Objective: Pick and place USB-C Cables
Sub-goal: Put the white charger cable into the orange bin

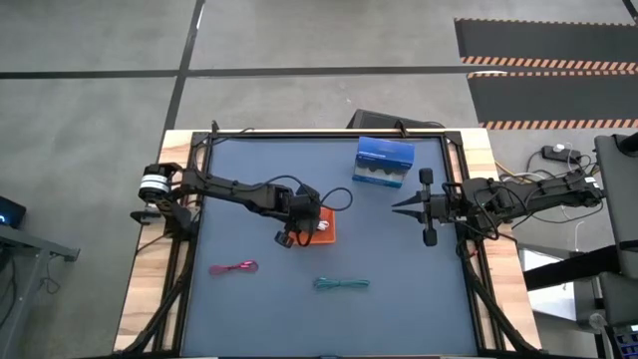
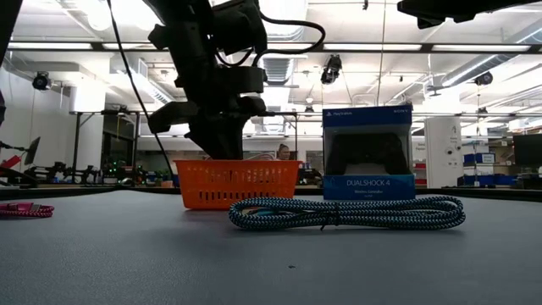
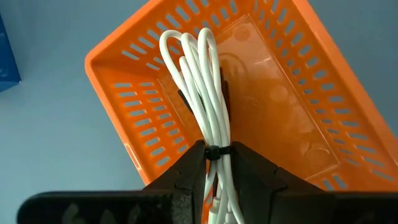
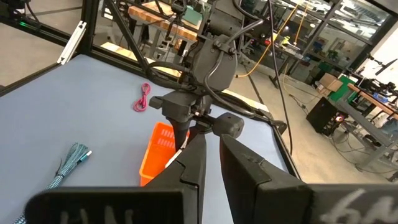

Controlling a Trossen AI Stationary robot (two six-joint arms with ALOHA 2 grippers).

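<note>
The left wrist view shows the left gripper (image 3: 214,163) clamped on a coiled white USB-C cable (image 3: 202,93), its long axis hanging down into the slotted orange plastic tray (image 3: 143,87), over a dark cable in the tray. From above, a pink-red coiled cable (image 1: 235,267) lies at the tray's eight o'clock and a teal braided cable (image 1: 342,284) at five o'clock, both lengthwise left-right. One blue controller box (image 1: 384,162) sits at two o'clock. The right gripper (image 1: 401,207) waits at three o'clock, fingers nearly together
</note>
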